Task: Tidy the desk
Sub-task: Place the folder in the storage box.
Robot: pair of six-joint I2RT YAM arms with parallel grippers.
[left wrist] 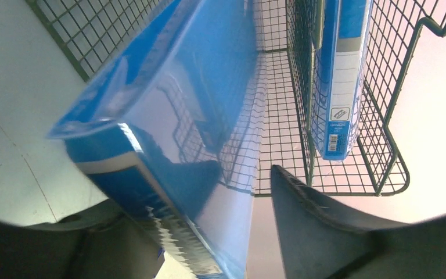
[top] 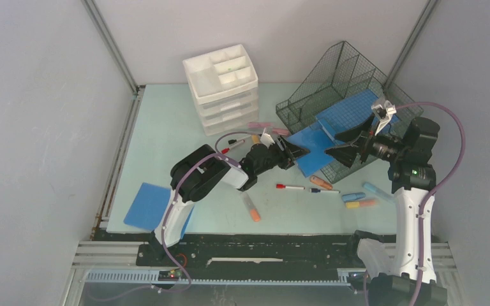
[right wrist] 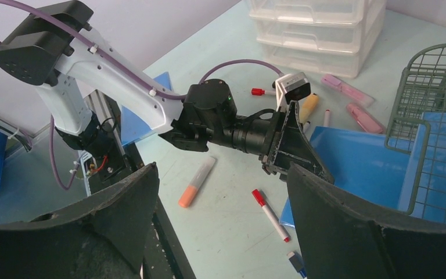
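Mint-green desk [top: 166, 137] beneath everything, strewn with loose markers [top: 290, 187]. Far left, leave the flat blue binder [top: 148, 205] for later. At centre, left end effector [top: 298, 152] partly closed on the edge of a second blue binder [top: 316, 160], holding it; likely half-seated in the wire tray [top: 332, 76], so push squarely along the slot and avoid snagging the mesh. On the right, right end effector [top: 341, 148] spread and empty: brace the tray.

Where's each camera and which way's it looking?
Top: above, behind, looking down on the desk; left arm, right arm show.
Left wrist: on its arm, faces the blue folder and wire tray; left fingers show.
Right wrist: on its arm, faces the left arm across the desk; right fingers show.
Both wrist views share folder and tray.
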